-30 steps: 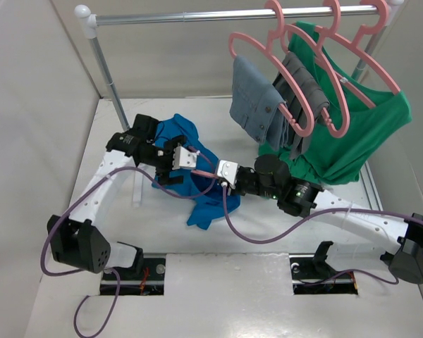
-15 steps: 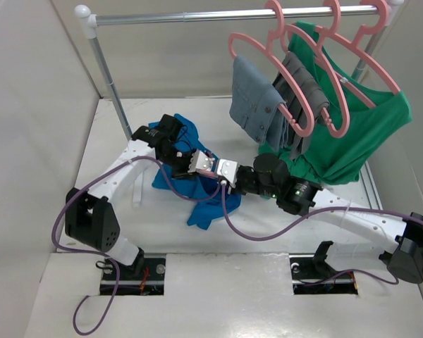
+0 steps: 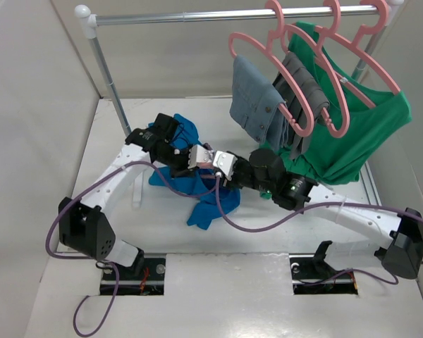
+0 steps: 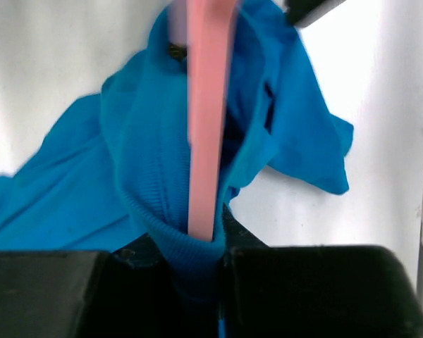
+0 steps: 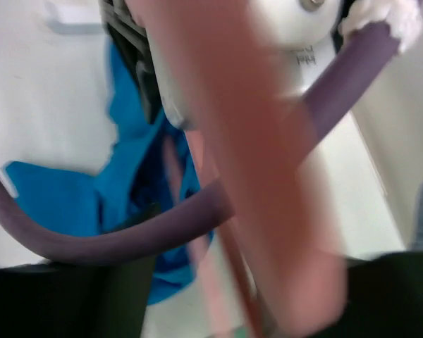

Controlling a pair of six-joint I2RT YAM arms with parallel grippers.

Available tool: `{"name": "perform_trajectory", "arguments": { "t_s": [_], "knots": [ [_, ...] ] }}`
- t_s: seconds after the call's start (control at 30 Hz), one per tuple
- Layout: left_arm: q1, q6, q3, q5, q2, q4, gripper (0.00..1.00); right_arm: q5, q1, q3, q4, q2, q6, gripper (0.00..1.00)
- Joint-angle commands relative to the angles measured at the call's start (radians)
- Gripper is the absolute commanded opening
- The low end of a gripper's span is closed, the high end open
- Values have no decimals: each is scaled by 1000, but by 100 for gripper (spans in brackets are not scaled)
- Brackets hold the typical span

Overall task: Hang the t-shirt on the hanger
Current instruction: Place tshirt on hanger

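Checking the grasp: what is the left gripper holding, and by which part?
The left gripper pinches the blue t-shirt by its ribbed neckband, where the pink hanger passes through; whether the hanger is gripped too is unclear.

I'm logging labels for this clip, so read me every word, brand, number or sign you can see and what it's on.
No readable text anywhere.
A small dark mark on the white housing is too blurred to read.
The t-shirt, the green shirt and the pink hangers show no print.

surface: white table (image 3: 254,236) | lying on it: crumpled blue t-shirt (image 3: 201,208)
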Motion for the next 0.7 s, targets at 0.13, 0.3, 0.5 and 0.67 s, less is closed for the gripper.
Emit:
{"name": "perform_trajectory", "arguments": {
  "t_s": [0.13, 0.3, 0.5, 0.67],
  "knots": [
    [42, -228, -92, -20, -122, 182, 0, 306, 9, 77, -145, -76, 272, 92],
    [42, -284, -112, 2, -140, 196, 0, 437, 32, 2, -254, -197, 586, 84],
    [42, -347, -132, -7, -170, 240, 0, 446, 53, -95, -177, -197, 703, 36],
    [42, -375, -132, -7, -170, 257, 0, 437, 53, -147, -26, -127, 869, 58]
  ]
}}
